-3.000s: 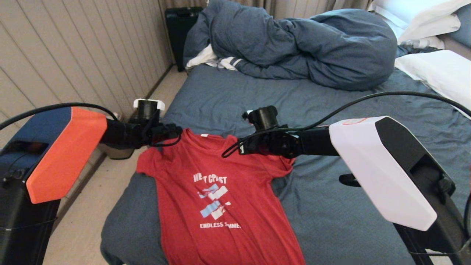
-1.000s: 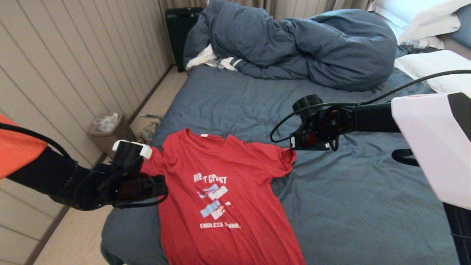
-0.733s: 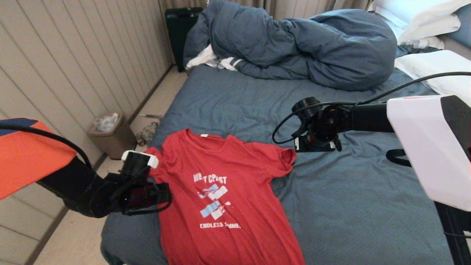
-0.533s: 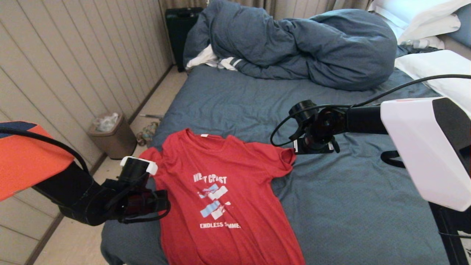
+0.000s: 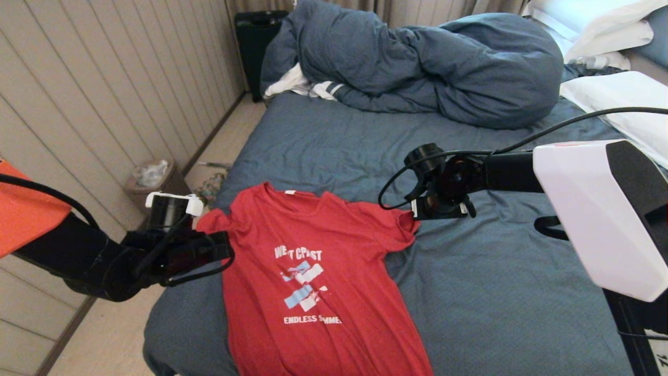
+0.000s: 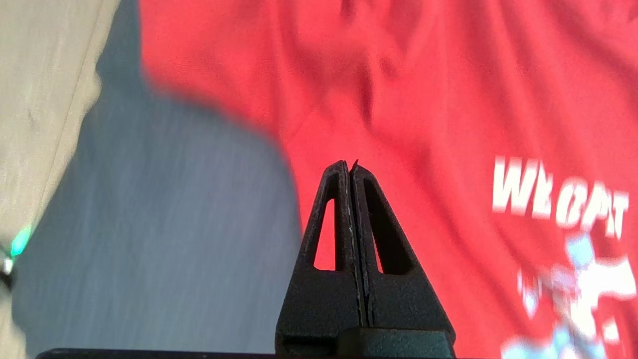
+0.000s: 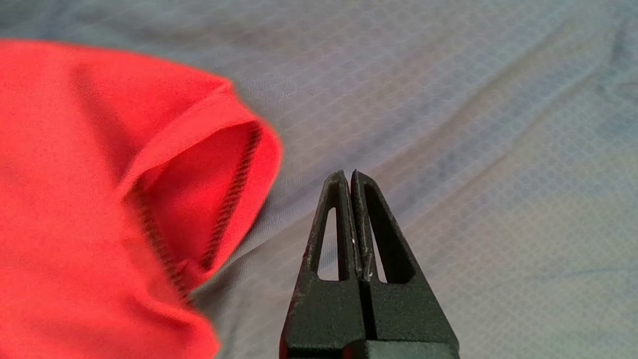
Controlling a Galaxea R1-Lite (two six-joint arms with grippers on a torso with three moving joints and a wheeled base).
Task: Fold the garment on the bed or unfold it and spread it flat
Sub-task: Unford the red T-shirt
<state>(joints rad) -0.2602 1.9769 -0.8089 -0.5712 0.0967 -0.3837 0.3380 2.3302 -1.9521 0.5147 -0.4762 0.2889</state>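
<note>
Shirt (image 5: 313, 282) flat, print up, on bed (image 5: 496, 292). Left gripper (image 6: 349, 167) at its 9 o'clock sleeve, right gripper (image 7: 349, 174) at 2 o'clock sleeve; both jaws closed, empty.

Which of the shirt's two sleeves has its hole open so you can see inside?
The sleeve on the robot's right, beside the shut right gripper. Its cuff gapes, showing the inner stitching. The other sleeve, by the left gripper, lies bunched, no opening showing.

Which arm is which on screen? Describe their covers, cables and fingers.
Left arm: orange cover, black links, white-capped wrist camera, looping black cable. Right arm: white cover with black side, black links and cable. The left gripper and right gripper both have black, tapered fingers with triangular cut-outs.
</note>
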